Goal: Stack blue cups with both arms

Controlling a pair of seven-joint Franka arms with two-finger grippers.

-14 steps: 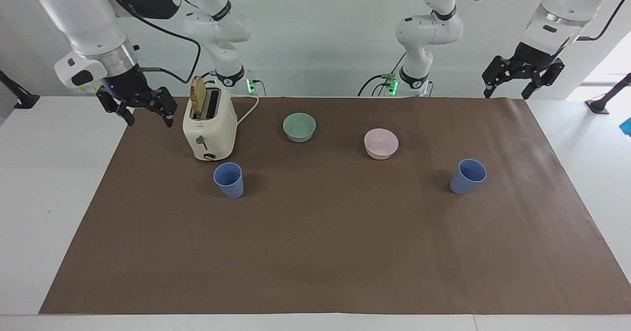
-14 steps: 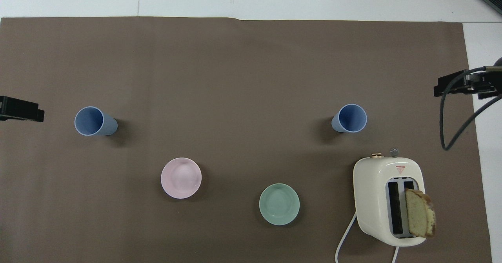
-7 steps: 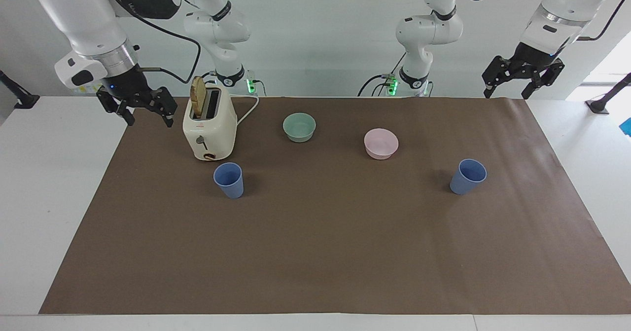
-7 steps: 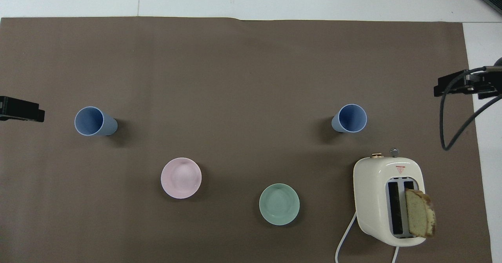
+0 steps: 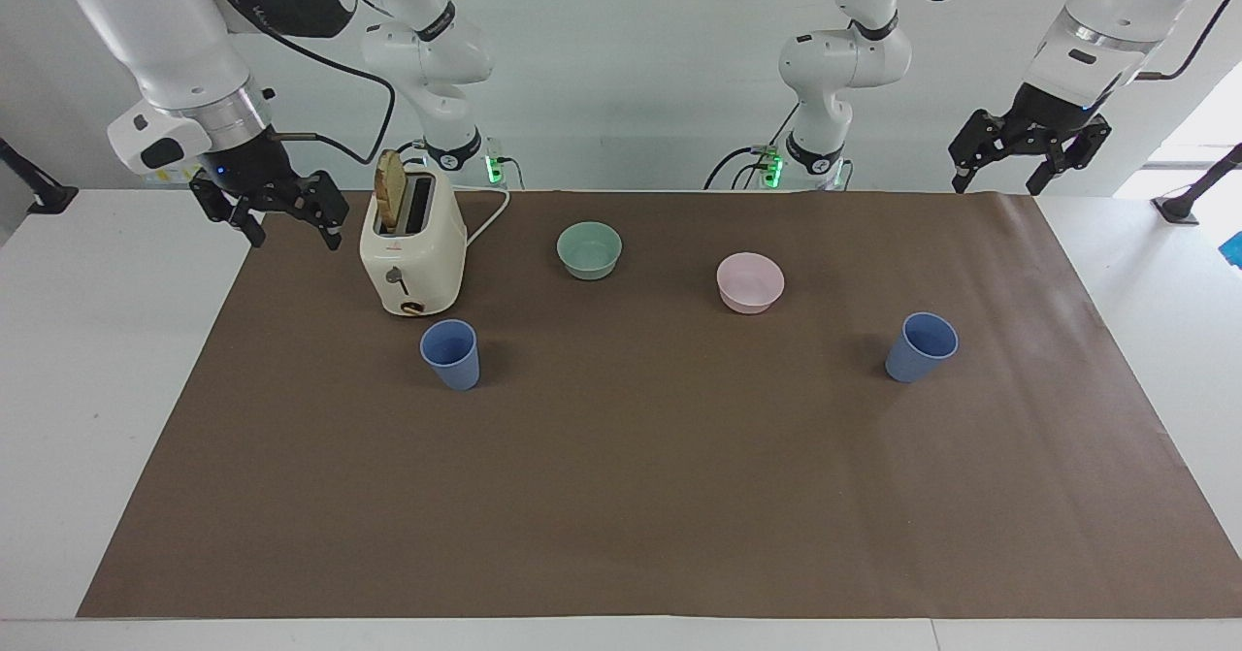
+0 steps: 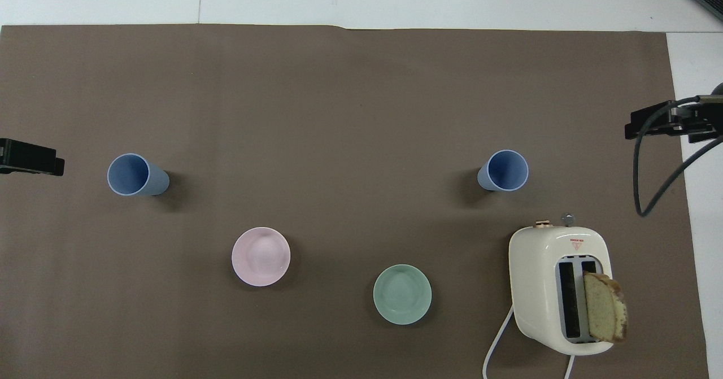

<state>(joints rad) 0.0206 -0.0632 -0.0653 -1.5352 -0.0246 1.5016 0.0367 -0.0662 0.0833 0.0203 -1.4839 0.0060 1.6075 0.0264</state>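
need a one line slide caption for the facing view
Two blue cups stand apart on the brown mat, both claws raised and open.

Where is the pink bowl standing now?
The pink bowl stands on the brown mat, beside the mint-green bowl toward the left arm's end, nearer to the robots than both blue cups.

One cup (image 5: 450, 353) is standing just beside the toaster (image 5: 411, 253), farther from the robots; the other cup (image 5: 919, 346) is standing well apart from it.
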